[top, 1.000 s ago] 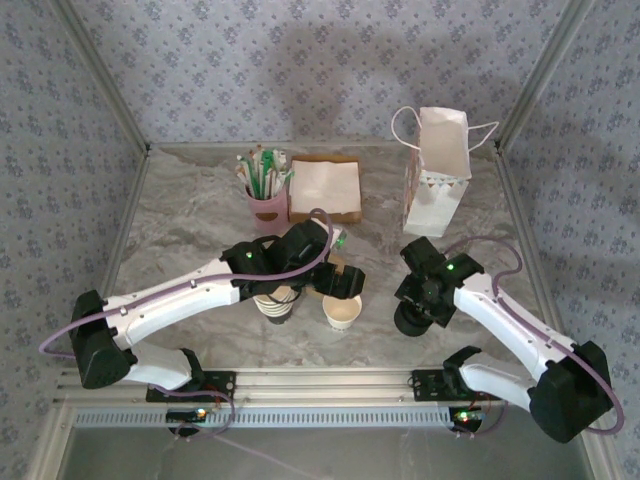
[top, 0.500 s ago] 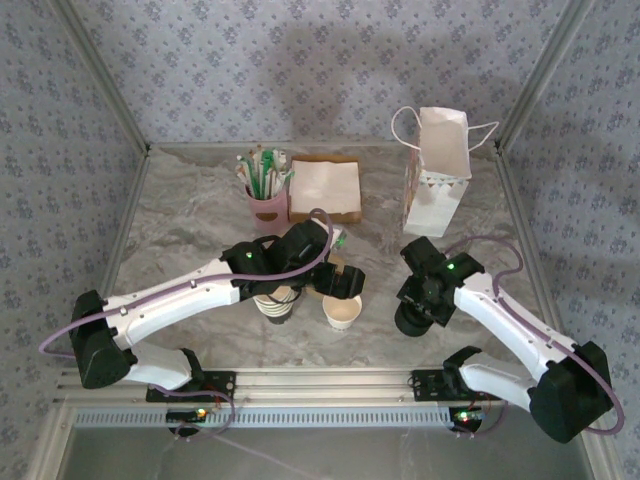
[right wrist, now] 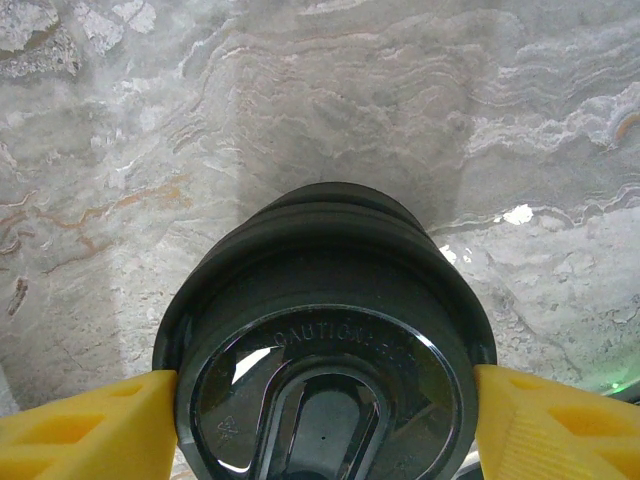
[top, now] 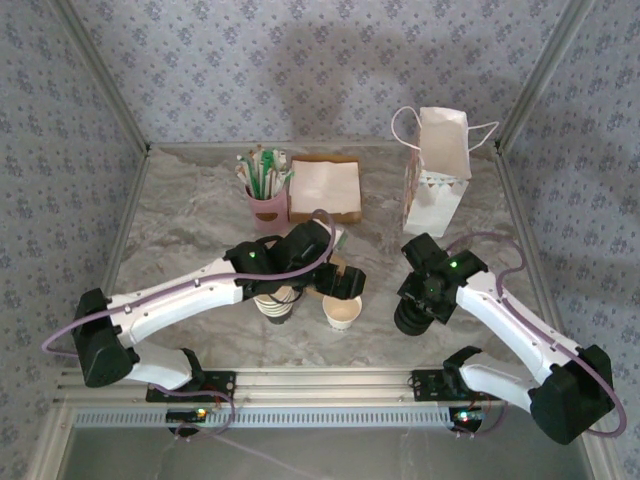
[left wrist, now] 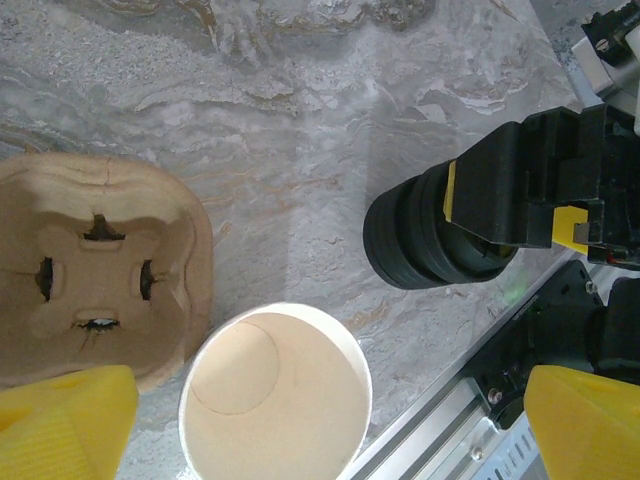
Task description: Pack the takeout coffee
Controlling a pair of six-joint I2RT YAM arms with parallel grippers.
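Observation:
A single lidless cream paper cup (top: 342,312) stands near the table's front, and its empty inside (left wrist: 275,400) shows in the left wrist view. My left gripper (top: 338,284) hangs open right above it, yellow fingers (left wrist: 65,420) wide on both sides of the cup, touching nothing. To the right sits a squat pile of black lids (top: 410,320) (left wrist: 425,245). My right gripper (top: 418,303) (right wrist: 325,420) is over that pile. Its yellow fingers (right wrist: 90,425) press the rim of the top lid (right wrist: 320,380) from both sides.
A brown pulp cup carrier (left wrist: 95,260) lies just behind the lone cup. A stack of lidless cups (top: 277,303) stands under the left arm. At the back are a pink holder of stirrers (top: 264,195), napkins (top: 325,188) and an open white paper bag (top: 437,170).
The right gripper's fingers have drawn in against the top lid of the pile. Both arms have barely shifted, and the left gripper stays wide open.

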